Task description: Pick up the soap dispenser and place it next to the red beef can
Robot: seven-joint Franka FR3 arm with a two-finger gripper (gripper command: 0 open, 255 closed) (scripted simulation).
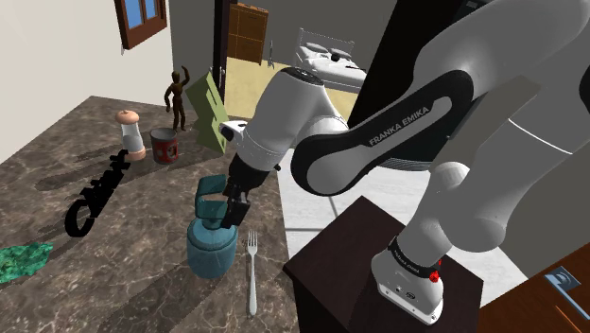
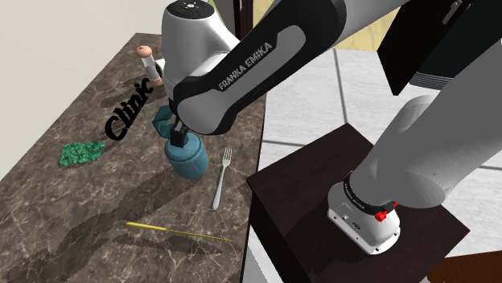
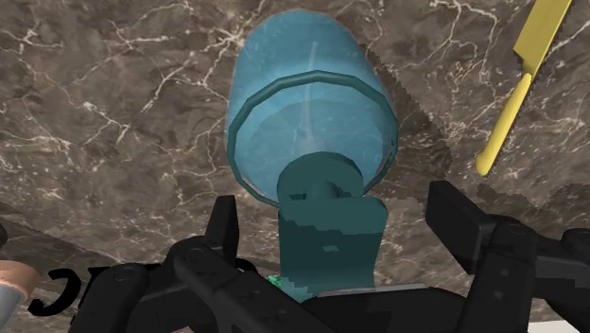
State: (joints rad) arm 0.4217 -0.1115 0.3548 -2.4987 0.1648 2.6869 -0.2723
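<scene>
A teal soap dispenser [image 1: 210,248] [image 2: 189,159] [image 3: 312,104] stands upright on the dark marble counter [image 1: 142,274], near the edge on the shoulder view's right. My black gripper [image 1: 223,206] [image 2: 178,137] [image 3: 340,222] hangs right over it, open. The fingers [image 3: 223,227] stand on either side of the pump head with gaps to it, so the pump is not clasped. The red can [image 1: 164,146] stands farther back on the counter, well apart from the dispenser.
A fork [image 1: 252,274] [image 2: 221,177] lies beside the dispenser near the counter edge. Black "Clinic" lettering [image 1: 99,189], a green cloth [image 1: 21,260], a grinder [image 1: 130,132], a brown figurine [image 1: 176,95], a green box [image 1: 208,109] and a yellow knife [image 2: 177,231] [image 3: 515,95] also occupy the counter.
</scene>
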